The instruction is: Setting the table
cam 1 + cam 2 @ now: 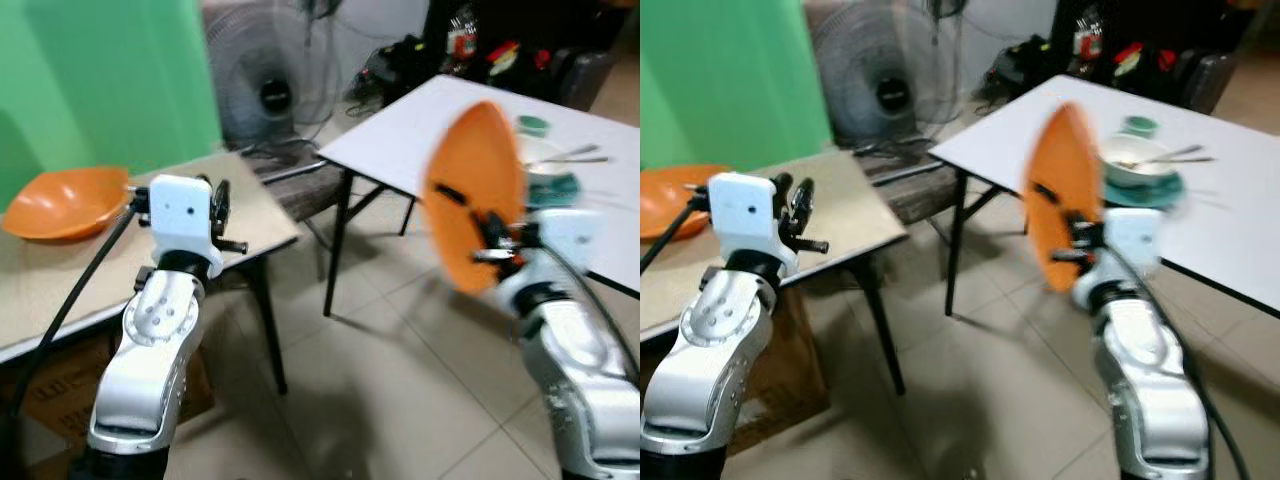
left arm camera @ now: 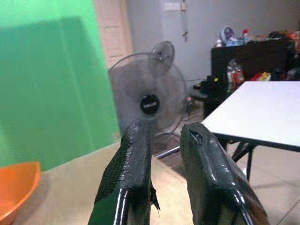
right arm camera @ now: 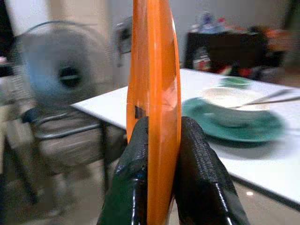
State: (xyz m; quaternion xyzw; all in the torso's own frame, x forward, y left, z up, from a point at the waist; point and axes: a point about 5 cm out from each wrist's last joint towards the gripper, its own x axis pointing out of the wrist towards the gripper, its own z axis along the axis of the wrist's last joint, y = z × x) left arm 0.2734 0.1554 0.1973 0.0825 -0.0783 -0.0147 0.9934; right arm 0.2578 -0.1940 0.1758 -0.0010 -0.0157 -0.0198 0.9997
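Orange plastic bowl (image 1: 62, 203) at the far left edge of the beige wooden worktop (image 1: 240, 215). Left hand (image 2: 161, 154) raised over that worktop's near edge, fingers slightly parted, grasping nothing. Right hand (image 3: 160, 154) clenched on the rim of an orange round plate (image 3: 154, 84), held upright on edge, just off the near edge of the white worktop (image 1: 1240, 220) carrying a green plate with a pale bowl (image 1: 1135, 160).

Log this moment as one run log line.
right gripper: shut on orange plate, held on edge | left gripper: slightly open, empty | white table: ahead
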